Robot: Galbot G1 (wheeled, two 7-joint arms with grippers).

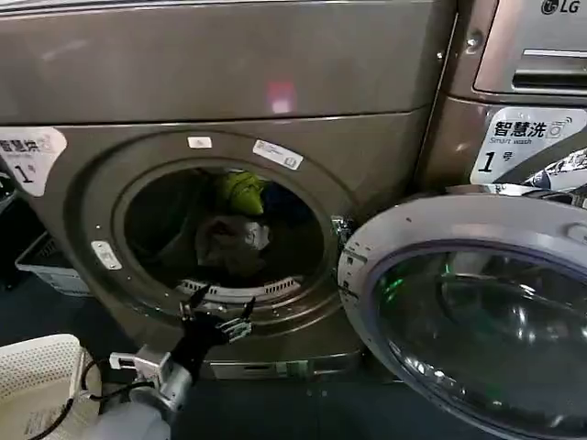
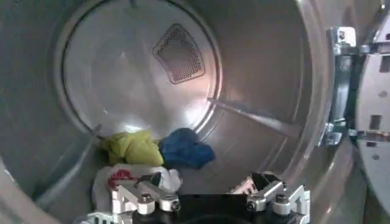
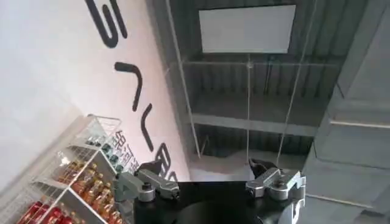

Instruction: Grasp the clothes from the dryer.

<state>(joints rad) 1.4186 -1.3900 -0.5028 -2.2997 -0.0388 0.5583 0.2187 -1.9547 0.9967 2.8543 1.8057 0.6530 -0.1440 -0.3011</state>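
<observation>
Left gripper at the lower lip of the dryer porthole, fingers spread apart and empty, tips aimed into the drum. Just beyond the fingertips, on the drum floor: the clothes, untouched. Nearest, close ahead of one finger, a white garment with red and dark print; behind it a yellow-green garment; beside that and a little farther in, a dark blue garment, touching the yellow-green one. Past the pile, the drum's round back wall with a perforated vent. Off to the gripper's right, the open silver-rimmed glass door, swung wide on its hinge. Behind and to the gripper's left, near the arm, a cream perforated basket. Right gripper well away, pointing up toward a ceiling, fingers apart, empty.
</observation>
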